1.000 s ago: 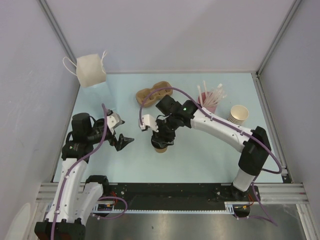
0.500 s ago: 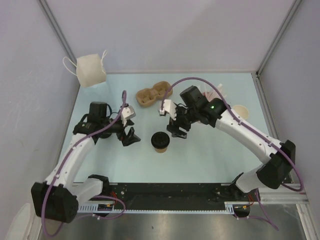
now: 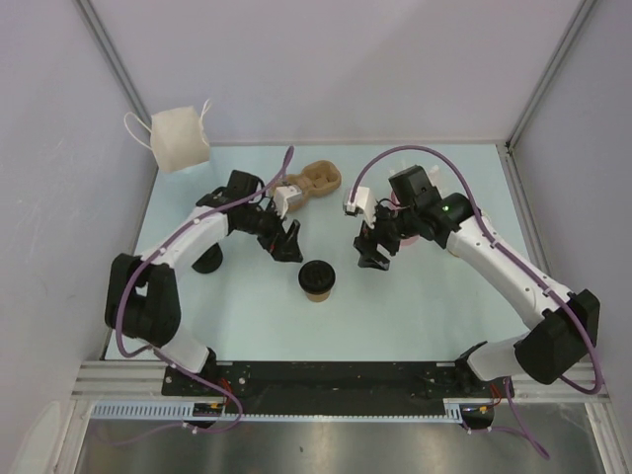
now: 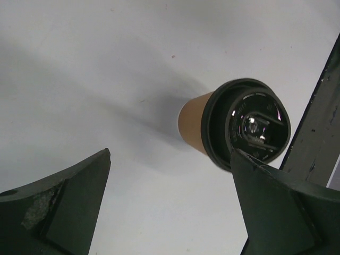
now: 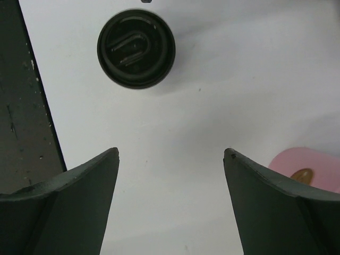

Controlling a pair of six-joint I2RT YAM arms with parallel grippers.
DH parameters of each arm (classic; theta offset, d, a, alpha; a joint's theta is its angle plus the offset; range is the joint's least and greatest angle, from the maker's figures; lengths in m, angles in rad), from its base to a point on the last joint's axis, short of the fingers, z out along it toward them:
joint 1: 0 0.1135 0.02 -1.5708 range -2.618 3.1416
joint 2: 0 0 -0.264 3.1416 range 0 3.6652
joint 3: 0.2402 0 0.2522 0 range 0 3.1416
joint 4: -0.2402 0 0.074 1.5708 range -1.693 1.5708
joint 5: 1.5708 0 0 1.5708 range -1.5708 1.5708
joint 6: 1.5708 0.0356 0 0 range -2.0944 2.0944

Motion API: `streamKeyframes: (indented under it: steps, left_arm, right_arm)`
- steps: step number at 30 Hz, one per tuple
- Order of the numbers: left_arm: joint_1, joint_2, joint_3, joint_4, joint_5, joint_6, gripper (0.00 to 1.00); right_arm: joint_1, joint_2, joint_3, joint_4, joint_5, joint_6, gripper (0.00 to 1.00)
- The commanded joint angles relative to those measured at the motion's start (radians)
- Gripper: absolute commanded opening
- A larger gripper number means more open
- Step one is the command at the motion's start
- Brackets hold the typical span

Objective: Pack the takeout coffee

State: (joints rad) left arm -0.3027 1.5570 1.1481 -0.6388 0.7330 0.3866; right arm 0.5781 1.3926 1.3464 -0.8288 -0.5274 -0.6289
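Note:
The takeout coffee is a tan paper cup with a black lid on it, standing upright and alone near the table's middle. My left gripper hangs open just to its upper left, not touching it. In the left wrist view the cup and its lid lie ahead of the open left gripper, by the right finger. My right gripper is open to the cup's upper right, apart from it. The right wrist view shows the lidded cup beyond the empty, open right gripper.
A brown pulp cup carrier lies at the back behind the left gripper. A white bag hangs at the back left corner. A pink cup shows beside my right finger. The table's dark front edge runs in front of the cup.
My right gripper has let go of the lidded cup, opened and drawn back to the right. My left arm has swung in from the left toward the cup, still open.

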Motion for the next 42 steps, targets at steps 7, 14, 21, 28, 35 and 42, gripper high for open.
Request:
streamKeyframes:
  steps: [7,14,21,28,35,42]
  left_arm:
    - [-0.087,0.087,0.081,-0.006,-0.011,-0.061,0.99]
    - [-0.108,0.109,0.079,-0.002,0.020,-0.060,1.00]
    - [-0.111,0.094,0.071,-0.007,0.078,-0.045,0.99]
    - [-0.115,0.069,0.056,0.007,0.095,-0.043,0.99]
    - [-0.134,0.080,0.045,-0.007,0.074,-0.023,0.99]
    - [-0.174,0.089,0.029,0.010,-0.024,-0.025,0.99]
  right_arm:
    - [-0.027,-0.095,-0.131,0.085,-0.080,-0.011,0.84]
    - [-0.018,-0.095,-0.150,0.099,-0.079,-0.009,0.84]
    - [0.002,-0.078,-0.159,0.108,-0.056,-0.005,0.84]
    - [0.006,-0.073,-0.162,0.112,-0.043,-0.002,0.83]
    - [0.012,-0.067,-0.167,0.120,-0.034,0.003,0.83]
    - [0.023,-0.053,-0.170,0.129,-0.028,0.014,0.83]
